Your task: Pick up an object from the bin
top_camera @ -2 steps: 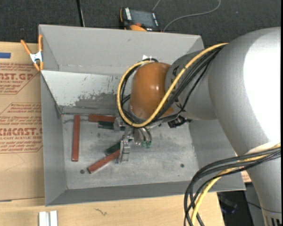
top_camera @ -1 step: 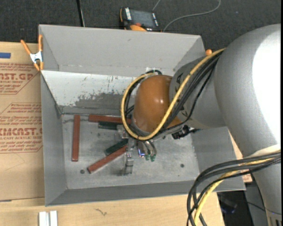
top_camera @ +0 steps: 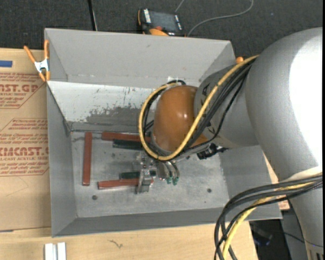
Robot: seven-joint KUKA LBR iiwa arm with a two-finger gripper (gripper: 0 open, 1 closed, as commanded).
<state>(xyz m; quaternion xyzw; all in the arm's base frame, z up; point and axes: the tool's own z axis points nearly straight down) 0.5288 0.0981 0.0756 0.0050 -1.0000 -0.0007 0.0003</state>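
Bin (top_camera: 59, 161): a grey metal bin is sitting open-topped, its floor carrying three thin red-brown sticks and a couple of small dark pieces.
Sticks: the left stick (top_camera: 87, 158) is lying by the left wall, running from near to far. The far stick (top_camera: 119, 137) is lying crosswise toward the back. The near stick (top_camera: 116, 184) is lying crosswise at mid-floor.
Dark pieces: a dark bar (top_camera: 124, 143) is lying just beside the far stick. A dark green piece (top_camera: 129, 175) is lying just behind the near stick.
Arm (top_camera: 281, 102): it is reaching in from the right and bending down to the floor, its orange cover (top_camera: 173, 118) ringed by yellow and black cables (top_camera: 146, 107).
Gripper (top_camera: 145, 182): it is hanging low at the near stick's right end. Whether it is apart or together, I cannot tell.
Near stick's lie: its long axis is running left to right, its left end pointing at the left wall.
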